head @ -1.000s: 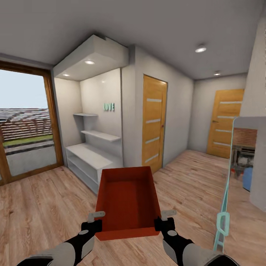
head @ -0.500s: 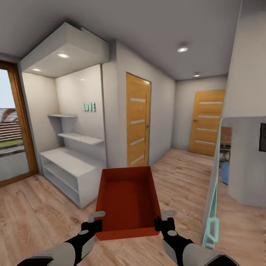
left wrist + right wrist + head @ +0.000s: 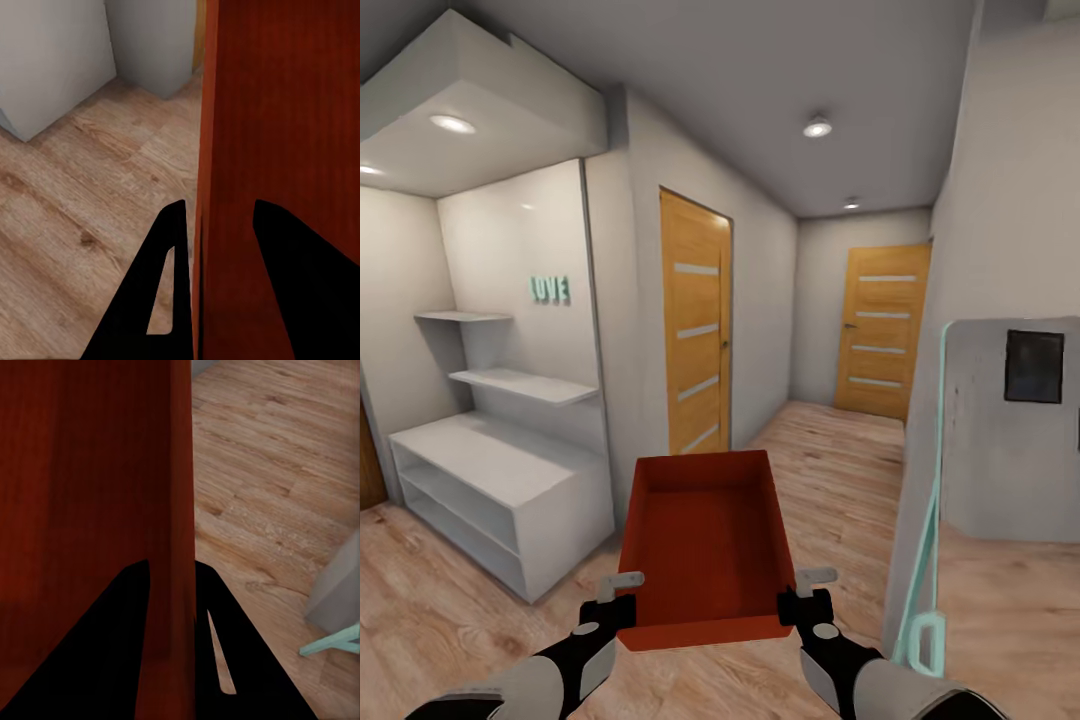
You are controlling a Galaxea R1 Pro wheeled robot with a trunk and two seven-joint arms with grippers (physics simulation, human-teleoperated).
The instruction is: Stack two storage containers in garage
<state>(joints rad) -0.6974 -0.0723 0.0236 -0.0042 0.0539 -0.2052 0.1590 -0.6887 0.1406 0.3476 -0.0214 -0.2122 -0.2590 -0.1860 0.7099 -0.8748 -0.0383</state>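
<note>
One orange-red open-topped storage container (image 3: 705,540) hangs level and empty in front of me, above the light wood plank floor (image 3: 440,620). My left gripper (image 3: 622,592) is shut on its left wall and my right gripper (image 3: 800,590) is shut on its right wall. In the left wrist view, the left gripper (image 3: 217,206) straddles the rim of the container (image 3: 285,105), one finger inside and one outside. The right wrist view shows the right gripper (image 3: 171,566) clamping the opposite wall of the container (image 3: 90,465) the same way. The garage is out of view.
A white shelf unit (image 3: 500,480) stands in an alcove at the left. Ahead, a narrow hallway runs past a wooden door (image 3: 697,320) to a second wooden door (image 3: 880,330). A grey wall (image 3: 1000,430) with a teal-edged frame (image 3: 925,540) stands close on the right.
The whole picture has shifted left, so the camera has turned right: the glass door has left the view and the hallway is more central. The container and both grippers keep the same hold.
</note>
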